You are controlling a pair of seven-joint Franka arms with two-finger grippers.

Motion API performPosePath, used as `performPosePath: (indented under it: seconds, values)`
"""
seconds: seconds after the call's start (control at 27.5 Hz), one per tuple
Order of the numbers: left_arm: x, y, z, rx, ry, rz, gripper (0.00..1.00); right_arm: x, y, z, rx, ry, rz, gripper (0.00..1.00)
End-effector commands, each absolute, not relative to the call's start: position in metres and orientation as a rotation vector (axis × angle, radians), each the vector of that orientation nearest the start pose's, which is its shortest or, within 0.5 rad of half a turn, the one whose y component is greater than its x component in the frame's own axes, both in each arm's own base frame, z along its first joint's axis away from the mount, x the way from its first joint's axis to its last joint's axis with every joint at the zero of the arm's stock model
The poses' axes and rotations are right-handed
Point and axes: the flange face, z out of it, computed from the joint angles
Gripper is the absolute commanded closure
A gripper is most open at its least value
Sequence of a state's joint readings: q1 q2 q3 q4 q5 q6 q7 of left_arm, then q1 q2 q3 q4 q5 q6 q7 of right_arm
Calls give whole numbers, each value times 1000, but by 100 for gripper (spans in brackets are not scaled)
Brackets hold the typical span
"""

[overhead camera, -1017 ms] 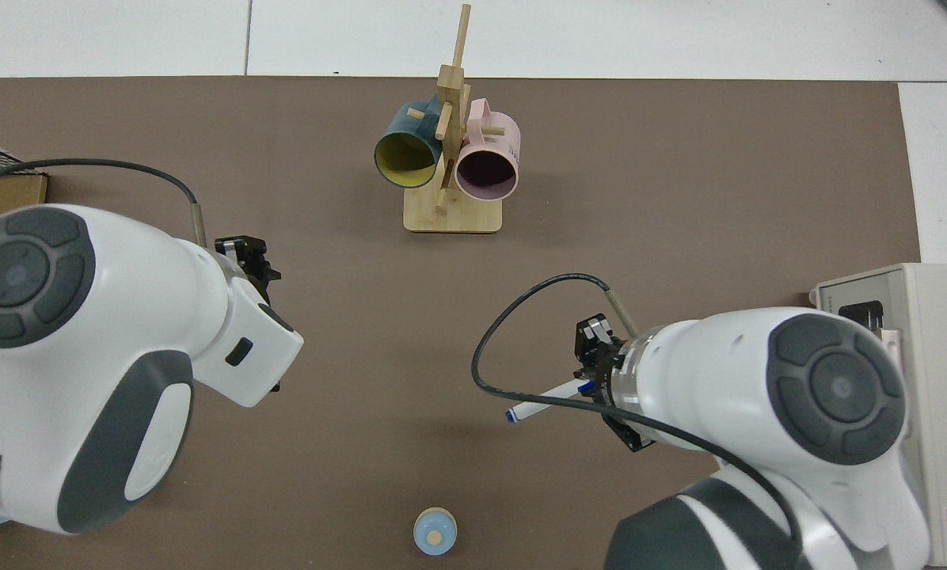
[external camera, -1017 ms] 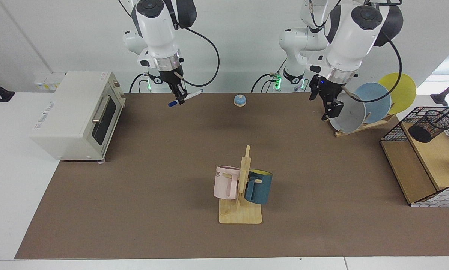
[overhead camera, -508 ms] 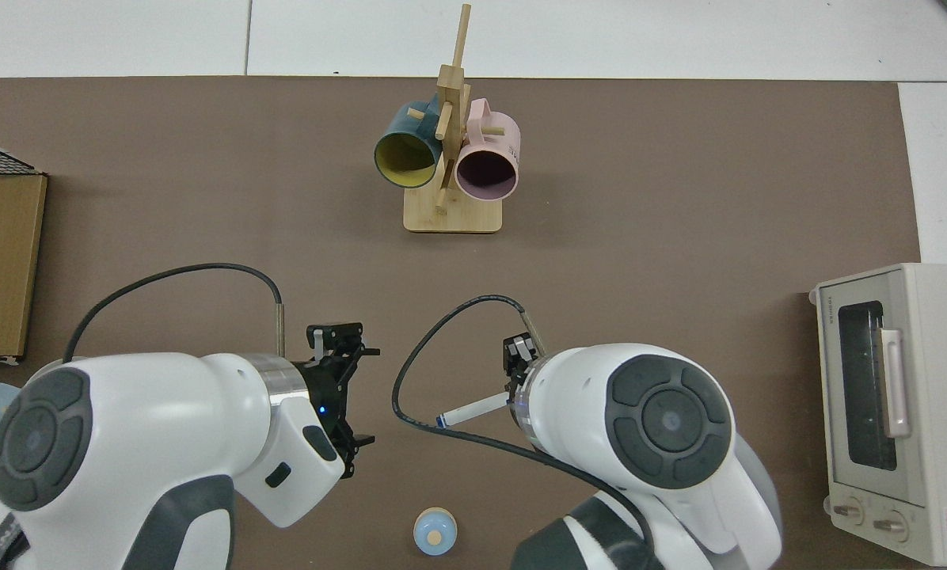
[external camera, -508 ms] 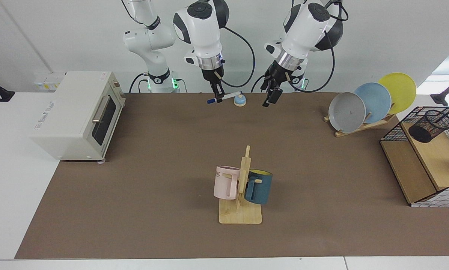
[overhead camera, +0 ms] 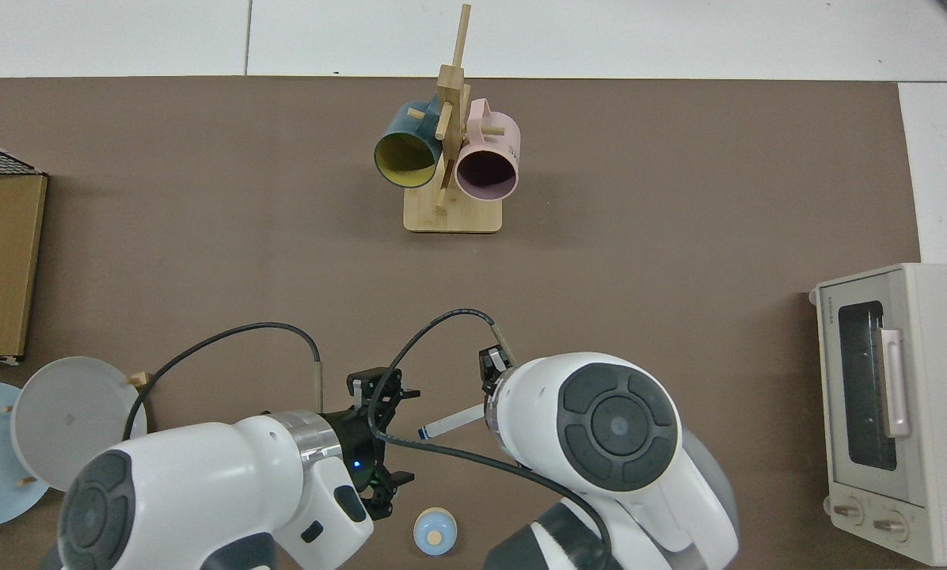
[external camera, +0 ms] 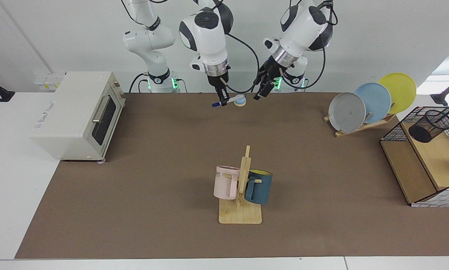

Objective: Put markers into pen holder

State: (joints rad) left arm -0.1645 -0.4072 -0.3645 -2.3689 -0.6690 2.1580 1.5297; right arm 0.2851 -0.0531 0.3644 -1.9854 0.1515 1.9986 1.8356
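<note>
Facing view: the right gripper (external camera: 223,98) pinches the slim white-barrelled marker (external camera: 226,101) at the far middle, above the brown worktop (external camera: 164,168). The left gripper (external camera: 261,90) hangs just beside it, fingers spread. The black wire-mesh pen holder (external camera: 430,125) sits far right.

Top view: the marker (overhead camera: 448,422) juts from the right gripper.

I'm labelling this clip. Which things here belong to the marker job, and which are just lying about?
Part of the job:
- marker, in the right hand
- pen holder on the wire-basket shelf
- left hand, open beside the marker

Just lying about:
- toaster oven
- mug rack with two mugs
- plate rack
- small blue knob
</note>
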Motion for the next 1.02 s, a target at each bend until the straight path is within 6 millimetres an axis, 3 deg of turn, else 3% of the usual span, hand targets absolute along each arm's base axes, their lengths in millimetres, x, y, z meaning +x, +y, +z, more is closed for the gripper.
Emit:
performPosePath:
  seconds: [0.0, 0.18, 0.29, 0.36, 0.44, 0.76, 0.98]
  values:
    - [363, -270, 478, -2217, 2516, -708, 0, 426, 348, 500, -2421, 1841, 122, 100]
    - [364, -282, 468, -2246, 2492, -734, 6, 432, 355, 506, -2395, 1859, 131, 100]
    - [364, -293, 459, -2247, 2479, -759, 45, 432, 354, 505, -2398, 1860, 132, 100]
    - [363, -298, 460, -2234, 2487, -763, 51, 432, 353, 505, -2401, 1860, 128, 100]
    - [364, -300, 462, -2238, 2486, -771, 64, 432, 353, 505, -2407, 1855, 120, 100]
    - [369, -301, 463, -2260, 2493, -766, 63, 432, 352, 504, -2415, 1850, 116, 100]
    - [371, -302, 479, -2246, 2510, -785, 63, 434, 346, 503, -2455, 1826, 121, 100]
